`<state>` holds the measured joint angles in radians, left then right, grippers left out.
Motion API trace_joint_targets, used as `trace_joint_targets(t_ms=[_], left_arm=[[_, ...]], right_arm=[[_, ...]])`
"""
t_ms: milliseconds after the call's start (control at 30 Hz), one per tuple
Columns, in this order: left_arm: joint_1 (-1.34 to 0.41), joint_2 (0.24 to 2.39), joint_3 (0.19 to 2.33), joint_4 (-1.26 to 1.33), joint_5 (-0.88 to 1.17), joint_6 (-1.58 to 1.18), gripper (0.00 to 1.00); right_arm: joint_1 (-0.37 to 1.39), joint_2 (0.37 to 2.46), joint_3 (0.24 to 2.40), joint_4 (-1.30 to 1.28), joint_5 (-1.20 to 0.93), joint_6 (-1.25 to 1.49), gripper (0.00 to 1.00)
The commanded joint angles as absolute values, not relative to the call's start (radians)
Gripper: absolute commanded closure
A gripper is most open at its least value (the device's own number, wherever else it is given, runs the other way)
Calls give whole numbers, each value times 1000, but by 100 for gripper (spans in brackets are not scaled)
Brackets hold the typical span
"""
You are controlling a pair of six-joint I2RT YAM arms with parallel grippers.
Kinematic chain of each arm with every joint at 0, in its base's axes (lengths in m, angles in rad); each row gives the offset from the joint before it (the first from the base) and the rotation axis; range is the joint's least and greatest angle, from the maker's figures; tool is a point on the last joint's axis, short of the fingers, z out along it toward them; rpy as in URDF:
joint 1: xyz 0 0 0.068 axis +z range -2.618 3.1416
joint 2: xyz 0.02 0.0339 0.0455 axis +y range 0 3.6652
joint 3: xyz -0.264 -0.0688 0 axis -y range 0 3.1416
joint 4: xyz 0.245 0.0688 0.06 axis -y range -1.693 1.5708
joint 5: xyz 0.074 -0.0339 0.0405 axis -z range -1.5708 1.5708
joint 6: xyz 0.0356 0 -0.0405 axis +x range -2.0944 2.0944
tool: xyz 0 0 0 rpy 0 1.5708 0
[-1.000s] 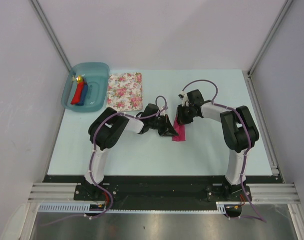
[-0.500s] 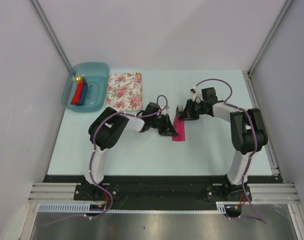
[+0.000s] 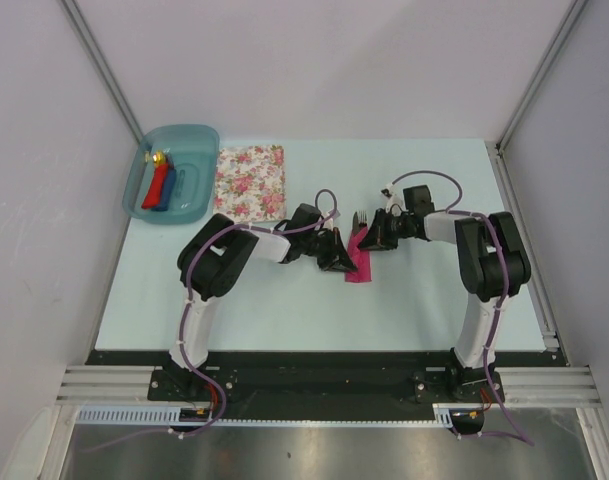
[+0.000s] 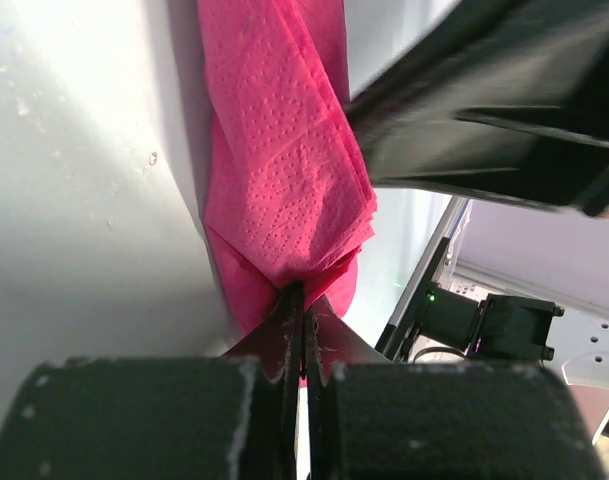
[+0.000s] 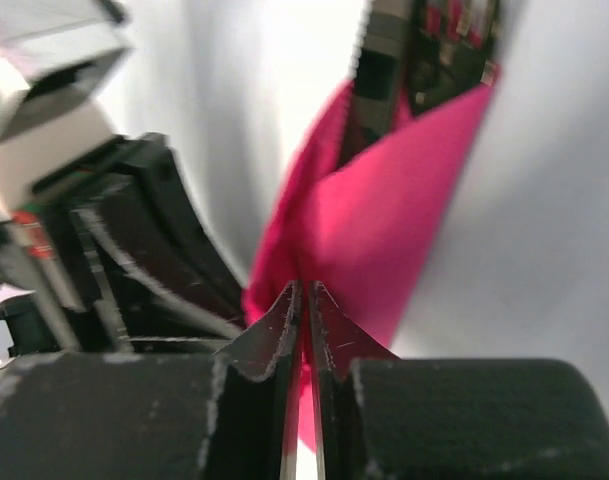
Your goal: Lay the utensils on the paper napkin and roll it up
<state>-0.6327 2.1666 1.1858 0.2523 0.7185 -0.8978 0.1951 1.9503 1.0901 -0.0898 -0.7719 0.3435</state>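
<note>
Since the left gripper [image 4: 302, 295] and the right gripper [image 5: 304, 292] are both pinching the same thin paper napkin [image 3: 360, 264], tearing is what I'd worry about most. The left one has its fingers pressed together on a bunched corner of the pink paper. The right one looks clamped on another fold from the opposite side, fingers all but touching. If the two pull apart or twist out of step, I reckon the paper rips or slides out of one pinch.

The napkin sits mid-tabletop as a narrow, loosely folded strip between them, with the fork [image 3: 361, 217] poking its tines out of the far end. I can make out the knife too, its blade poking out beside the tines. Other risk: the roll looks loose, so dragging it might let the fork slip out, or the whole thing might spring open once a gripper lets go.

Tabletop [image 3: 284, 300] is a smooth pale blue sheet, so probably not much friction to hold paper in place. Plain light walls [image 3: 314, 70] box it in. The far left corner has a teal bin [image 3: 202, 200] holding red and blue rolls [image 3: 161, 188], with a floral cloth [image 3: 250, 182] just beside it, well apart from the action.
</note>
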Motion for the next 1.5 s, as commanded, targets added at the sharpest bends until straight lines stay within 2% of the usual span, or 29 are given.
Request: trace_joint_targets(t_ms=[0, 133, 467, 633, 1233, 1467], left_arm=[[-629, 2184, 1192, 238, 680, -859, 100], [-630, 2181, 1195, 262, 698, -870, 100], [-649, 2148, 1203, 560, 781, -1051, 100], [-673, 2177, 1232, 623, 793, -1100, 100], [-719, 2295, 1252, 568, 775, -1023, 100], [-718, 2299, 1189, 538, 765, -997, 100]], right_arm=[[193, 1983, 1083, -35, -767, 336, 91], [196, 2009, 1086, -35, -749, 330, 92], [193, 2046, 1080, -46, -712, 328, 95], [192, 2051, 1072, -41, -710, 334, 97], [189, 2060, 1071, -41, -719, 342, 98], [184, 2007, 1158, -181, -738, 308, 89]])
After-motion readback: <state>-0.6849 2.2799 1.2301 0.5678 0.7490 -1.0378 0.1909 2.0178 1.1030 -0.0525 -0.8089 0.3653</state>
